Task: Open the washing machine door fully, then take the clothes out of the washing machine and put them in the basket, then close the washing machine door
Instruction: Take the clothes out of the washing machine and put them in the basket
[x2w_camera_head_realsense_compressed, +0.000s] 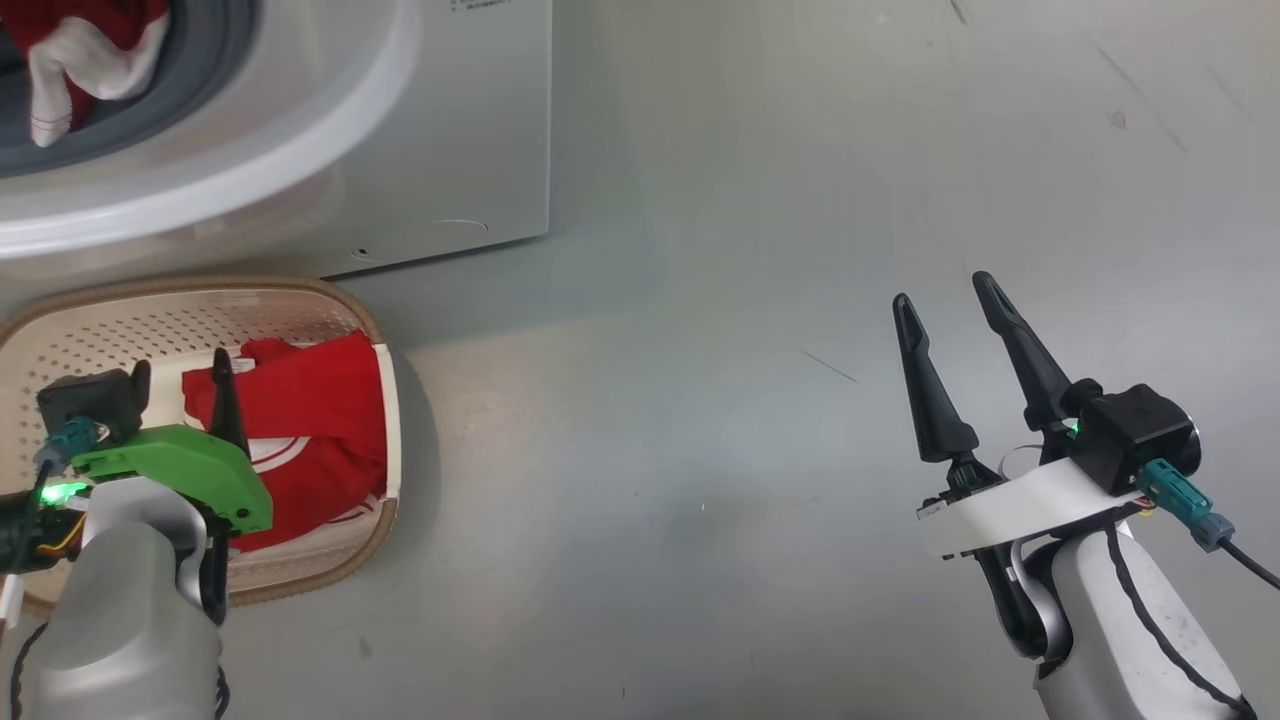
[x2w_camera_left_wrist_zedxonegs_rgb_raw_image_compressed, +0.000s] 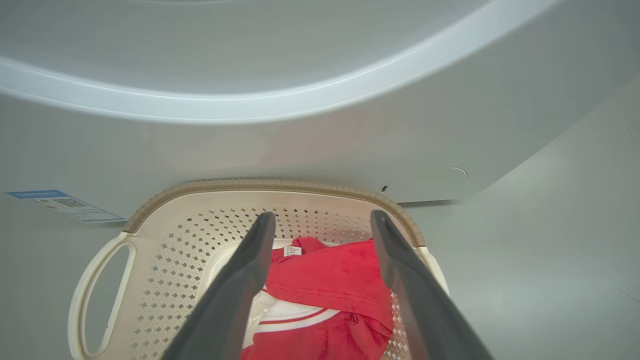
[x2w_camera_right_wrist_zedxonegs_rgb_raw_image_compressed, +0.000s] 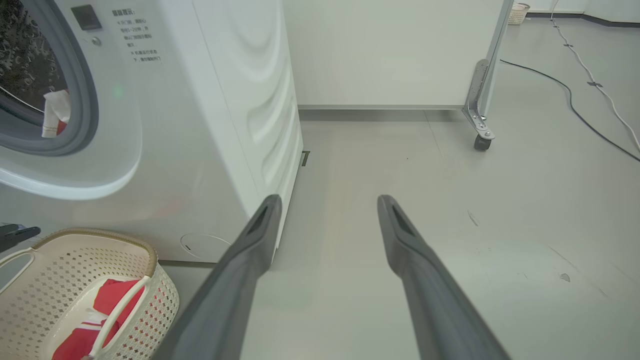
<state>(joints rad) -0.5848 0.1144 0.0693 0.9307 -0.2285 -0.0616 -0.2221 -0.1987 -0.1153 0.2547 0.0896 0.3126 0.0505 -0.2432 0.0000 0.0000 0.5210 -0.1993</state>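
Washing machine: The washing machine (x2w_camera_head_realsense_compressed: 450, 120) is seen standing on the grey floor (x2w_camera_head_realsense_compressed: 700, 400). Its round opening is ringed by a grey seal (x2w_camera_right_wrist_zedxonegs_rgb_raw_image_compressed: 85, 100), and the perforated drum (x2w_camera_right_wrist_zedxonegs_rgb_raw_image_compressed: 25, 50) is seen behind the seal.
Garment at the opening: A red and white garment (x2w_camera_head_realsense_compressed: 70, 70) is draped over the lower lip of the seal, partly inside the drum.
Basket: The basket (x2w_camera_head_realsense_compressed: 150, 330) is set on the floor just beside the foot of the machine's front, near its right front corner. Whether the two touch cannot be told.
Clothes in the basket: Red clothes (x2w_camera_head_realsense_compressed: 320, 420) with white stripes are heaped at the right end of the basket, against its perforated wall.
Left gripper: The left gripper (x2w_camera_left_wrist_zedxonegs_rgb_raw_image_compressed: 322, 216) is held over the basket with its two fingers spread apart. Nothing is clamped between them, and the red clothes are seen lying below. Whether the fabric is touched cannot be told.
Right gripper: The right gripper (x2w_camera_head_realsense_compressed: 944, 290) is held over bare floor, well apart from basket and machine. Its fingers are spread wide and nothing is gripped.
Label: A blue label (x2w_camera_left_wrist_zedxonegs_rgb_raw_image_compressed: 60, 204) is stuck low on the machine's front.
Background: A white panel (x2w_camera_right_wrist_zedxonegs_rgb_raw_image_compressed: 390, 50) is carried on a castor (x2w_camera_right_wrist_zedxonegs_rgb_raw_image_compressed: 481, 142), and a black cable (x2w_camera_right_wrist_zedxonegs_rgb_raw_image_compressed: 565, 90) is laid across the floor beyond it.
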